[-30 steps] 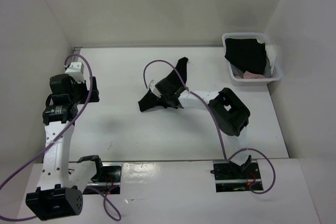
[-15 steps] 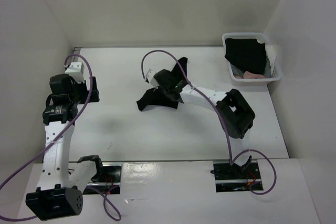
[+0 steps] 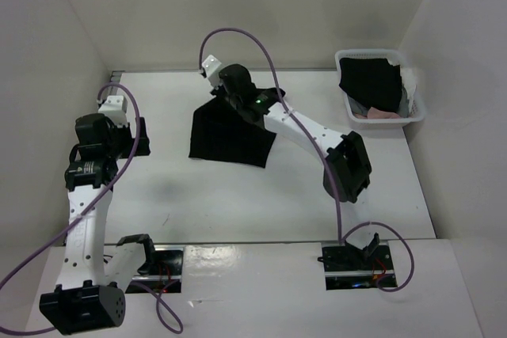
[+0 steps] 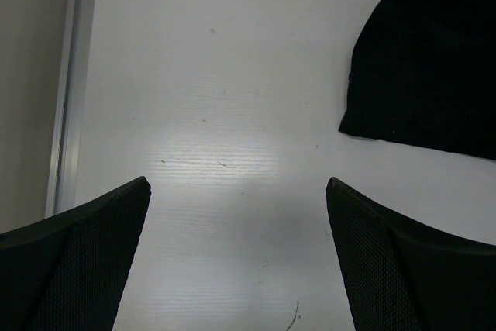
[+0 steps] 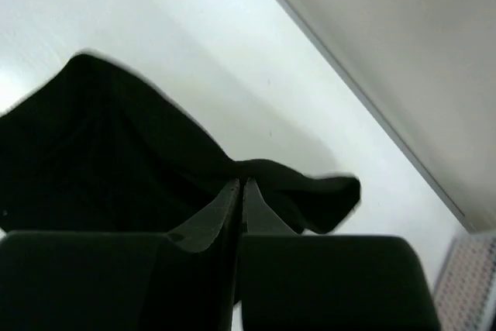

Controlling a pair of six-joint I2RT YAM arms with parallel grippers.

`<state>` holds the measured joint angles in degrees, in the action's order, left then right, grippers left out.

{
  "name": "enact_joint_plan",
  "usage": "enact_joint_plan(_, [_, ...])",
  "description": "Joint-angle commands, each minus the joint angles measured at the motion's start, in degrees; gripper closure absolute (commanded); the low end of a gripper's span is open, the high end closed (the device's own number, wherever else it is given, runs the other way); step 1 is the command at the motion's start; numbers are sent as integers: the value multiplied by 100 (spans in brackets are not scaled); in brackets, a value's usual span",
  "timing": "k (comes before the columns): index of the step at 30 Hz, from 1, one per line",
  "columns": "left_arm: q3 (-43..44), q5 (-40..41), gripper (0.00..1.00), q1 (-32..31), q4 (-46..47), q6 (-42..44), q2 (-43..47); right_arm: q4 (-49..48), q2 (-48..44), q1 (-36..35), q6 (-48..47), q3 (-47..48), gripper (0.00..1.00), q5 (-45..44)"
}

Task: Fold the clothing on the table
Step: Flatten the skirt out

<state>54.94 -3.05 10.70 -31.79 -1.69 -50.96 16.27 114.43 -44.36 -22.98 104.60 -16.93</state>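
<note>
White table (image 3: 158, 195) – right gripper (image 5: 241, 187) clamped on clothing (image 3: 230, 136) spread beneath it; left gripper (image 4: 236, 191) wide open. Best pulled slow, w/o bunching.

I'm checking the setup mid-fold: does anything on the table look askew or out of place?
The clothing is not lying flat. The shut right pincer pinches it up near the far edge of the table, so it tents unevenly, with one corner poking out sideways. Nothing else stands out.
</note>
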Motion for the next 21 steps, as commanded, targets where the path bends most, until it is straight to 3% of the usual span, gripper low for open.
enact_joint_plan(1, [-18,41,0,29,112,46,138,60,779,-72,172,762,100,-39])
enact_joint_plan(4, [-18,93,0,29,112,46,192,516,1595,-73,49,1964,100,-39])
enact_joint_plan(8, [-71,155,0,29,164,46,297,1543,3169,32,-92,4502,100,128])
enact_joint_plan(9, [-71,155,0,29,164,46,297,2102,3660,33,-145,6196,100,128])
enact_joint_plan(10, [-71,155,0,29,164,46,297,2378,4248,33,-250,7301,100,76])
enact_joint_plan(11, [-71,155,0,29,164,46,297,1841,4489,-54,-590,7164,100,-316])
enact_joint_plan(12, [-71,155,0,29,164,46,297,1409,4491,-55,-733,6397,100,-468])
enact_joint_plan(13, [-71,155,0,29,164,46,297,1362,4587,-55,-734,6598,100,-226])
enact_joint_plan(14, [-71,155,0,29,164,46,245,1596,5206,-3,-569,7461,98,-40])
enact_joint_plan(16, [-71,155,0,29,164,46,175,1292,5089,-3,-567,7110,88,-127])
enact_joint_plan(18, [-71,155,0,29,112,46,113,1230,5353,-3,-375,7426,51,-214])
enact_joint_plan(21, [-71,95,0,29,112,46,51,1404,5432,102,-33,7496,34,-92])
